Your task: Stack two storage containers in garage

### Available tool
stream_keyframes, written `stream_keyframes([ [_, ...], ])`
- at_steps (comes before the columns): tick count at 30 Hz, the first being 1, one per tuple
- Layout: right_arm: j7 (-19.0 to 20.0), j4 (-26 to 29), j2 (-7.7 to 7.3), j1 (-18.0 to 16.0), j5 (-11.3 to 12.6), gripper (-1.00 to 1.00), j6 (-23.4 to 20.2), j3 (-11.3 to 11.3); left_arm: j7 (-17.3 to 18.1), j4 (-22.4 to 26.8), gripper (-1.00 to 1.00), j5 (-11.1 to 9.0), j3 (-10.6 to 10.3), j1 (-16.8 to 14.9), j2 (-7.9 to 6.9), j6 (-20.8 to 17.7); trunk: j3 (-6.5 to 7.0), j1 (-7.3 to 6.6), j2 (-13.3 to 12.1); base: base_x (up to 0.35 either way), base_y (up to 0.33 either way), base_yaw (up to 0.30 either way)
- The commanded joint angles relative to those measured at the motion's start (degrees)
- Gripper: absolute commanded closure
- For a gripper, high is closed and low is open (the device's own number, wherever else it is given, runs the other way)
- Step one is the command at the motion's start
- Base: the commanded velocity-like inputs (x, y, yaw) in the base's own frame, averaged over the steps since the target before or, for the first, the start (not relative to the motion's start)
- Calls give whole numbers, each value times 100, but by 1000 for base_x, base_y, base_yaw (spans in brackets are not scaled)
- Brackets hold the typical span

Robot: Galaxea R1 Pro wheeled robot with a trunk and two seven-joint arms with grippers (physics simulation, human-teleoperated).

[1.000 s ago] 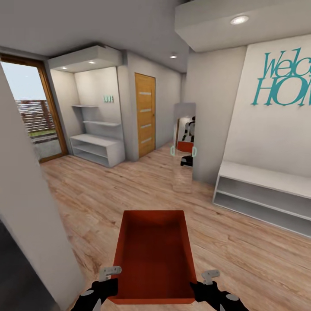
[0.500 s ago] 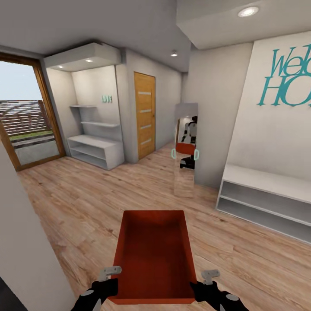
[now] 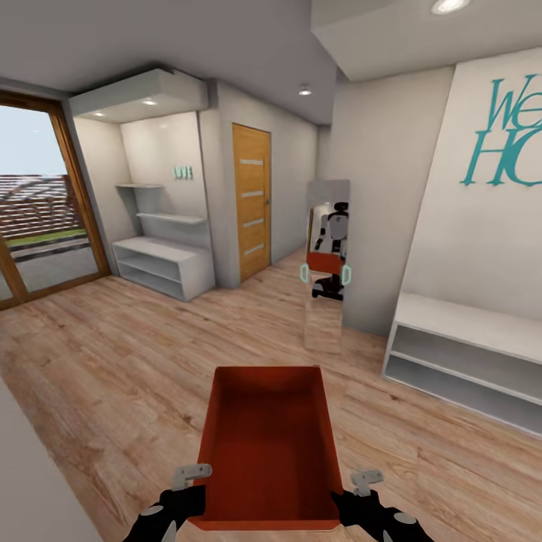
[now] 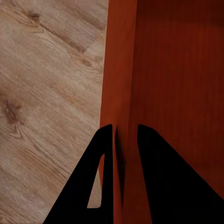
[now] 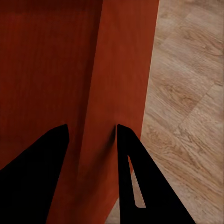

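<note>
Holding one storage container (image 3: pixel 267 444) before my trunk, above wood plank flooring (image 3: pixel 128 354): left gripper (image 4: pixel 125 133) clamped over its left wall, right gripper (image 5: pixel 91 133) clamped over its right wall. Ahead: wooden door (image 3: pixel 251 202), mirror (image 3: pixel 325 263), white shelves (image 3: pixel 162 263).

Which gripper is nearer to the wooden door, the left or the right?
Left. The left gripper clamps the bin wall on the door side; the right gripper clamps the opposite wall, farther away.
</note>
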State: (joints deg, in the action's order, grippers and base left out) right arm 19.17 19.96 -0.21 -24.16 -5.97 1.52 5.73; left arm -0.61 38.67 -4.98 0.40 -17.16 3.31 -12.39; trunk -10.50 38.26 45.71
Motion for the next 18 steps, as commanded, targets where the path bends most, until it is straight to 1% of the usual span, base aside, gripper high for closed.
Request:
stream_keyframes([
  [1,52,-18,47,-1,-141,100,6,61,-35,27,100,58,53,-7,112,-26,-8,5,7,327,0,0],
  [18,52,-18,47,-1,-141,100,6,62,-35,27,100,58,48,-7,117,-26,-8,5,7,327,0,0],
])
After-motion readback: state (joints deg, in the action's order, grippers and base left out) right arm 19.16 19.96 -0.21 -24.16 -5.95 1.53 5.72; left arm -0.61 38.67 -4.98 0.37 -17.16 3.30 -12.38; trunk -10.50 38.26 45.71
